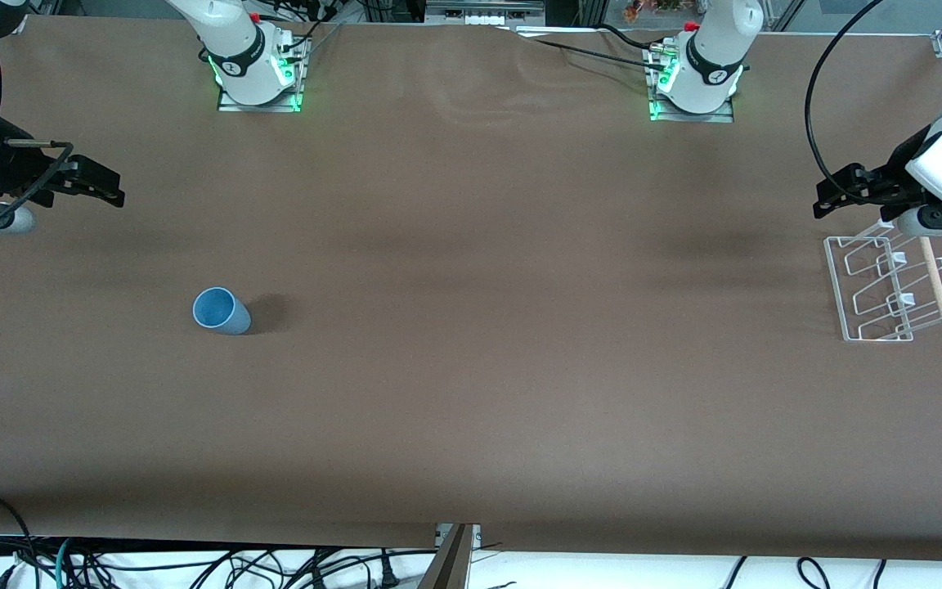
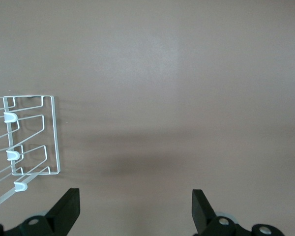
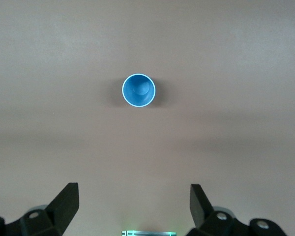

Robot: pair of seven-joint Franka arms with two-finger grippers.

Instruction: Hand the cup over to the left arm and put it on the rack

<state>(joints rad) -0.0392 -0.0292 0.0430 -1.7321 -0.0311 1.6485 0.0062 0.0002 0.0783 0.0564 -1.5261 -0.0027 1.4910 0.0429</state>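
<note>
A small light-blue cup (image 1: pixel 222 311) stands upright, mouth up, on a brown table (image 1: pixel 471 393), toward the right arm's end and well apart from everything else; it looks like thin matte plastic, so it is probably light, fairly stiff, easy to tip or nudge, and not fragile; its tapered wall is smooth and could slip, so a hold across the body just below the rim seems best, leaving part of the wall free for the other gripper at the handover.

The right gripper (image 1: pixel 103 186) hovers over the table's edge at the right arm's end, jaws spread wide and empty; the right wrist view shows the cup (image 3: pixel 139 90) from straight above.

The left gripper (image 1: pixel 835 195) hangs over the left arm's end, fingers (image 2: pixel 66 210) apart and holding nothing, high above the table and off to the side of the white wire rack (image 1: pixel 888 286); the rack has upturned loop prongs and a pale wooden dowel (image 1: pixel 935 282), and it sits near the table's edge.

Between cup and rack the tabletop is bare, giving wide room for a mid-table exchange; the rack's prongs and the nearby edge leave less room for the final placing.
</note>
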